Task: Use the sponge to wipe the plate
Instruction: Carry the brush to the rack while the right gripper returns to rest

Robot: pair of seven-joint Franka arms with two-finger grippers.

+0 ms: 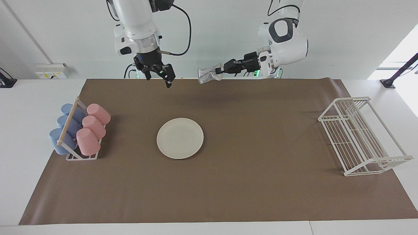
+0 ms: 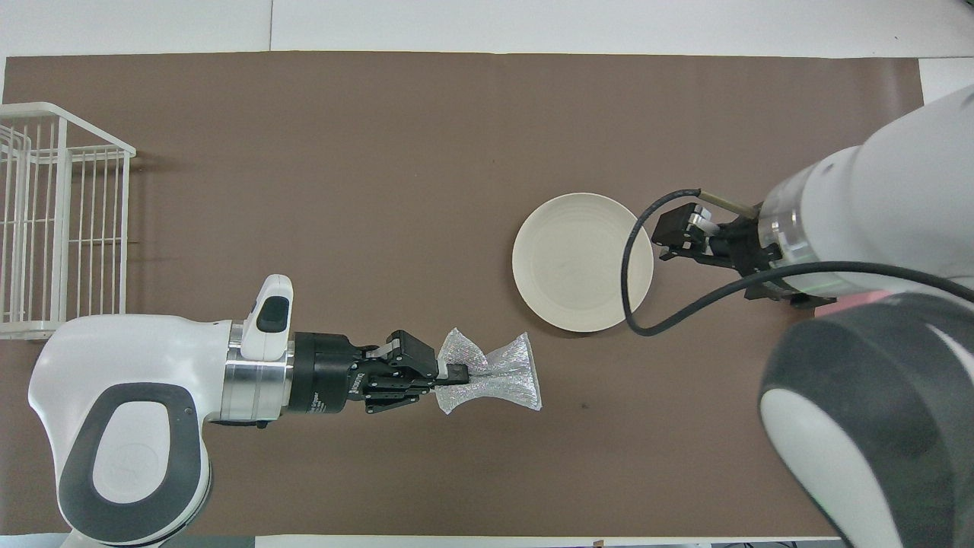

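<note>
The desk carries a brown mat with the wire rack at the left arm's end, the cup rack with pink and blue cups at the right arm's end, and the plate lying flat on the mat between them, closer to the cup rack. The left arm reaches out level from its base, raised above the mat's edge nearest the robots; the left gripper has its fingers pressed on the pinched waist of the sponge, held in the air with both flared ends free. The right arm hangs from above with its wrist pointing down; the right gripper is in the air toward the cup rack's end, fingers spread wide and holding nothing, well apart from the sponge.
</note>
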